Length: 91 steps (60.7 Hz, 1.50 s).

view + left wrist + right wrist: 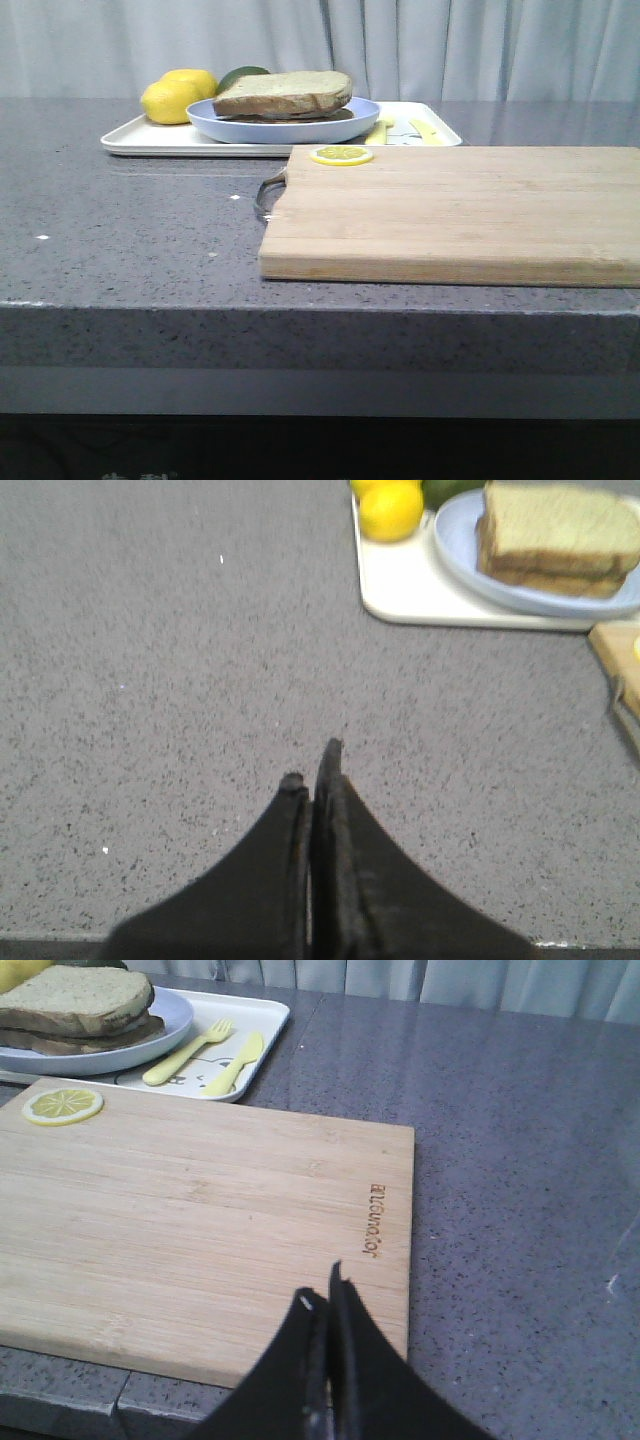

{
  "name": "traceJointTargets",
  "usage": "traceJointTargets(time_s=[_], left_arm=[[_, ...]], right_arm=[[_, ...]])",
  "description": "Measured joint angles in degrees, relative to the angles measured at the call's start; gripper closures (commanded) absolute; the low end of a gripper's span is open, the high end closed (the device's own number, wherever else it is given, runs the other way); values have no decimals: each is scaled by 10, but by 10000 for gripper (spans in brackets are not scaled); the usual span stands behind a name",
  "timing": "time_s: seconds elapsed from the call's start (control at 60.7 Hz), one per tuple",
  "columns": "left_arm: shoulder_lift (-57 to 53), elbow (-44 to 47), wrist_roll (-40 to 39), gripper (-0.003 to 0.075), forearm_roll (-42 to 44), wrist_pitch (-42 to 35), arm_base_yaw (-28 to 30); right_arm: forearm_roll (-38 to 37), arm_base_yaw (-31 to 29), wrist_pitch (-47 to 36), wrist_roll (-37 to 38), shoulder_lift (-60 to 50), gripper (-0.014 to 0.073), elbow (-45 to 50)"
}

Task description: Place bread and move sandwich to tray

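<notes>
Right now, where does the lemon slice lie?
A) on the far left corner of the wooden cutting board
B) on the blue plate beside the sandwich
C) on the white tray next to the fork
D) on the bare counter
A: the lemon slice lies flat on the cutting board, at its far left corner, clear of the plate and tray.

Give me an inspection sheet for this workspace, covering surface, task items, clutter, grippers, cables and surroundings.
Surface: grey speckled countertop, a few white specks.
Job's things: sandwich on the light-blue plate, plate on the white tray; no loose slice seen.
Clutter: wooden cutting board with a lemon slice at its far corner; lemons and something green on the tray; yellow fork and knife on the tray.
Grippers: left gripper shut, empty, over bare counter; right gripper shut, empty, over the board.
Cables: nothing seen.
Surroundings: pale curtain behind.
</notes>
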Motion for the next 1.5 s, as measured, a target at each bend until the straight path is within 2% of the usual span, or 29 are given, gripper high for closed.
traceJointTargets(time_s=[0.231,0.823,0.955,1.268,1.499], left_arm=[[-77,47,0,739,-1,-24,0],[-81,50,0,739,-1,-28,0],[-89,58,0,739,-9,-50,0],[-231,191,0,739,-11,-146,2],[-241,292,-1,739,-11,-221,2]], right_arm=[[0,0,0,0,0,671,0],[0,0,0,0,0,671,0],[0,0,0,0,0,671,0],[0,0,0,0,0,671,0],[0,0,1,0,0,671,0]])
